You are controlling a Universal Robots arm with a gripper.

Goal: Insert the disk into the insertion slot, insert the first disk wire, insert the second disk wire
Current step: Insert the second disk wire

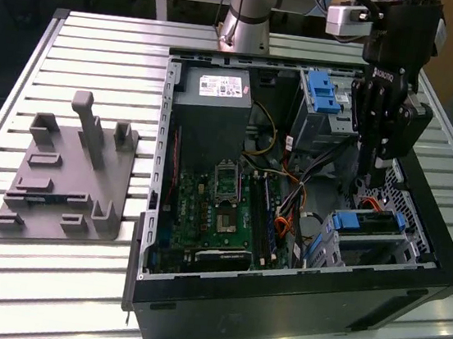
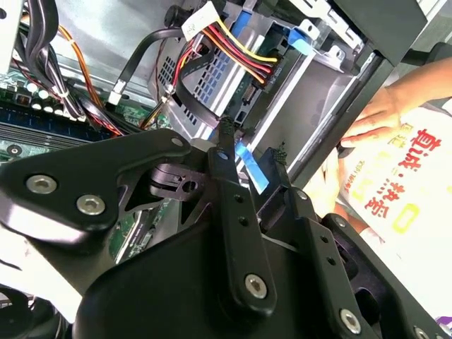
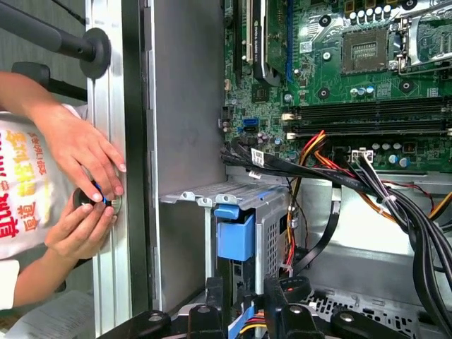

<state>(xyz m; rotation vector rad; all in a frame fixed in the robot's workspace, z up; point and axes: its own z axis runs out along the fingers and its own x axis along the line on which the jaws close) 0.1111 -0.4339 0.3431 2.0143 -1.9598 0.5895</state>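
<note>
hazard notice: gripper working inside the open case

the gripper (image 1: 371,181) hangs inside the computer case (image 1: 277,296), just above the insertion slot (image 1: 371,241). the disk (image 1: 361,221), in its blue carrier, appears seated in that slot. in the second wrist view the fingers (image 2: 229,166) stand close together around a dark cable end; whether they pinch it cannot be told.

risks, as judgement:
- loose wires (image 3: 395,198) lie near the fingers. a misaligned plug could bend against the drive's socket.
- a cable snagged on the perforated cage could pull free.
- a person's hands (image 3: 85,191) rest on the table rail just beside the case; a lateral arm move could strike them.
</note>
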